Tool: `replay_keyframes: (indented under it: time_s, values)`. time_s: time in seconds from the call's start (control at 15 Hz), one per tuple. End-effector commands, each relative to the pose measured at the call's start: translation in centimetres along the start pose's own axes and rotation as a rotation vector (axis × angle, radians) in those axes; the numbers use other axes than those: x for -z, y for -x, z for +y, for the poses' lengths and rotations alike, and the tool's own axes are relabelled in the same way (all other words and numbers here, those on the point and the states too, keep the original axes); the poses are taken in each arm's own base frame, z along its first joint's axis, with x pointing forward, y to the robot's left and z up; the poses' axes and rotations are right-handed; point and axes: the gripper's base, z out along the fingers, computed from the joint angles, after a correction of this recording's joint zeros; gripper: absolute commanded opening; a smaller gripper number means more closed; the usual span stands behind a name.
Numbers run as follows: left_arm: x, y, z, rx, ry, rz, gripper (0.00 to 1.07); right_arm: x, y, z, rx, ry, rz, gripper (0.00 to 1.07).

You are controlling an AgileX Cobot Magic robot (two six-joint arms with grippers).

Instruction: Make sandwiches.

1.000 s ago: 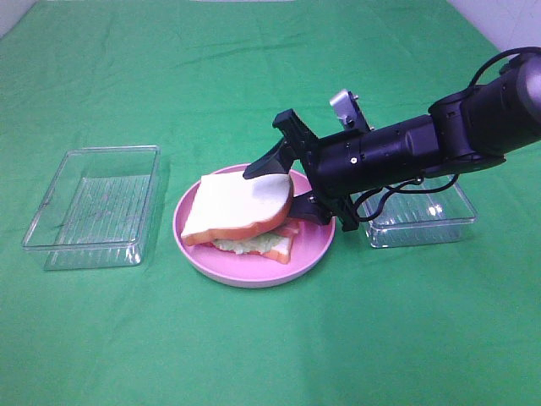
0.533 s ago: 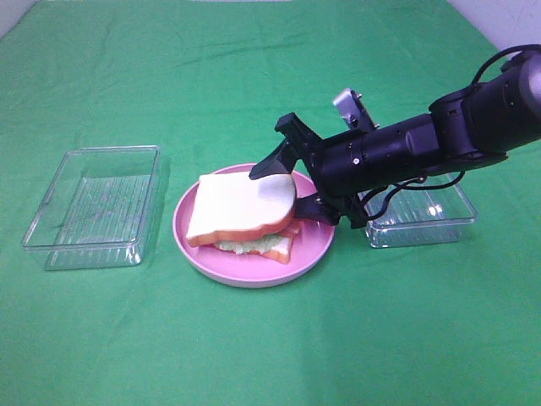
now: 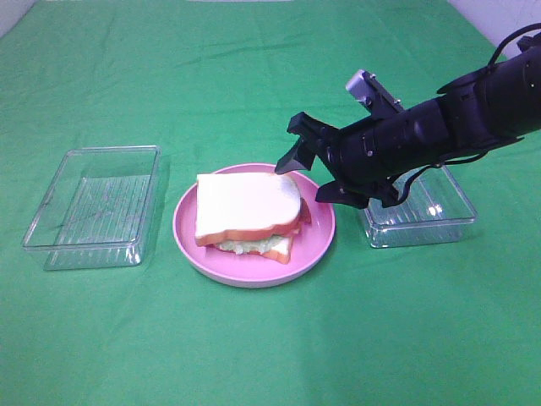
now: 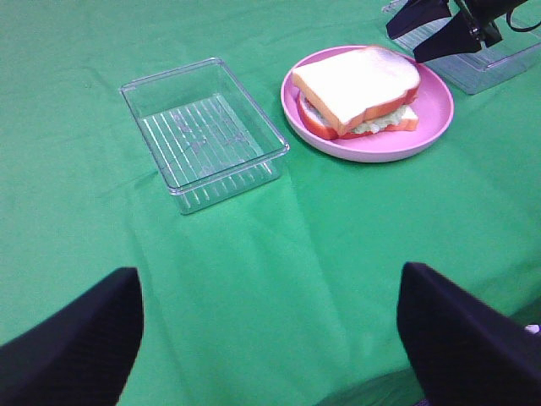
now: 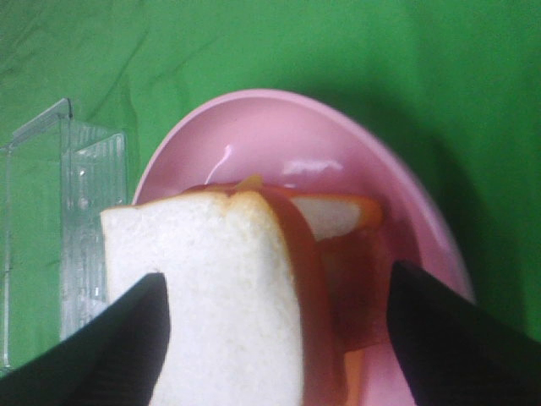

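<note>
1. Currently the sandwich (image 3: 249,216) sits assembled on the pink plate (image 3: 317,249); top slice overhangs, skewed.
2. Right gripper (image 3: 314,175) hovers just beside it, jaws spread, holding nothing.
3. Risk: a low finger could clip the top slice, sliding the bacon out.
4. Left gripper (image 4: 266,326) wide apart, empty, well away.

Right end effector (image 3: 314,172) hangs with jaws spread, holding nothing.

The lower layers of the sandwich (image 3: 249,211) are largely hidden under its top slice. In the left wrist view, the left gripper (image 4: 270,338) is cut off by the frame's edge.
</note>
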Motion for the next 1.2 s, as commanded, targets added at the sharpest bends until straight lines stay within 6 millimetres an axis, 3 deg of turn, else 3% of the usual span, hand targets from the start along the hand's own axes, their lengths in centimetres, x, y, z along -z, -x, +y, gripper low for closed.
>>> replay_keyframes:
  time_s: [0.07, 0.47, 0.53, 0.6, 0.87, 1.07, 1.2]
  values:
    - [0.3, -0.1, 0.0, -0.003, 0.004, -0.031, 0.78, 2.5, 0.8, 1.7, 0.173, -0.015, -0.058, 0.69]
    - [0.3, -0.1, 0.0, -0.003, 0.004, -0.031, 0.78, 10.3, -0.7, 5.8, 0.469, 0.016, 0.020, 0.69]
    - [0.3, -0.1, 0.0, -0.003, 0.004, -0.031, 0.78, 13.8, -1.7, 6.3, 0.494, -0.059, 0.056, 0.69]
    - [0.3, -0.1, 0.0, -0.003, 0.004, -0.031, 0.78, 15.5, -2.2, 6.3, 0.506, -0.116, 0.066, 0.69]
    - [0.3, -0.1, 0.0, -0.003, 0.004, -0.031, 0.78, 21.6, -4.3, 5.5, 0.509, -0.338, 0.082, 0.69]
    - [0.3, -0.1, 0.0, -0.003, 0.004, -0.031, 0.78, 25.1, -8.1, 3.6, 0.527, -0.395, 0.104, 0.69]
    - [0.3, -0.1, -0.1, -0.015, -0.005, -0.031, 0.78, 26.7, -11.7, 1.5, 0.533, -0.396, 0.129, 0.69]
